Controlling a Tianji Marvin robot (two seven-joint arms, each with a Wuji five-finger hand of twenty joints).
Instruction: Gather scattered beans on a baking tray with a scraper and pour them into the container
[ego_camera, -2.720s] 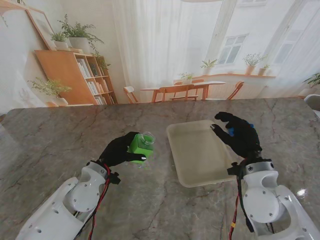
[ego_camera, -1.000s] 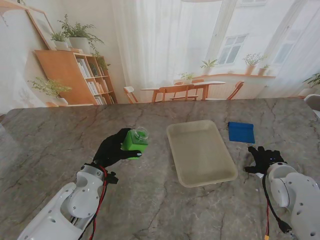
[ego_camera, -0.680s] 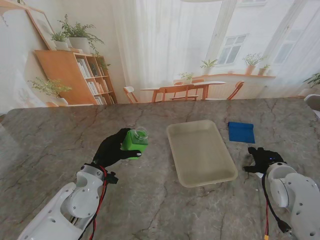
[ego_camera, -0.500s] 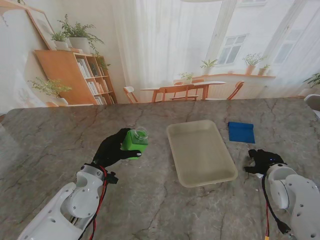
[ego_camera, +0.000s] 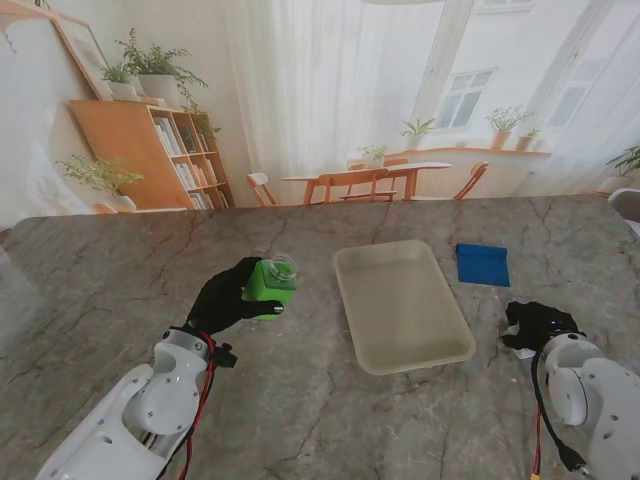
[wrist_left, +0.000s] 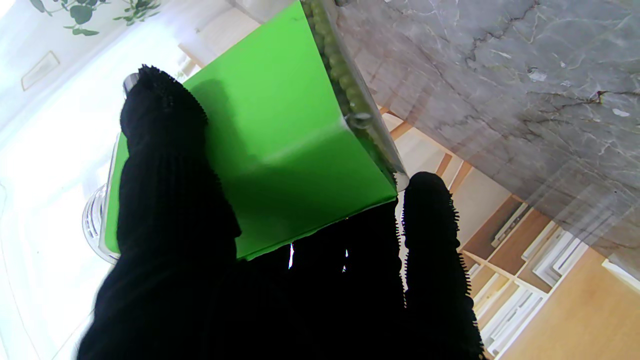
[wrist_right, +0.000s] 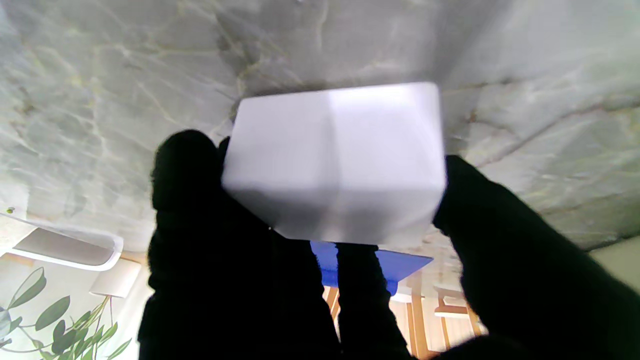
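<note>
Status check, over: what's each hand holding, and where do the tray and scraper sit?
Left hand shut on green container, beans inside. Right hand shut on white block. Tray looks empty; blue scraper lies right of it, untouched.

Container (ego_camera: 271, 283) left of tray (ego_camera: 402, 305); scraper (ego_camera: 483, 264) on its right.

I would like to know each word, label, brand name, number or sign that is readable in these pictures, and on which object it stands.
None can be read.
Green container in the left hand: plain green face, no print.
White block in the right hand: blurred, no text seen.
Blue scraper and baking tray: unmarked.
Books on the shelf: too small to read.
</note>
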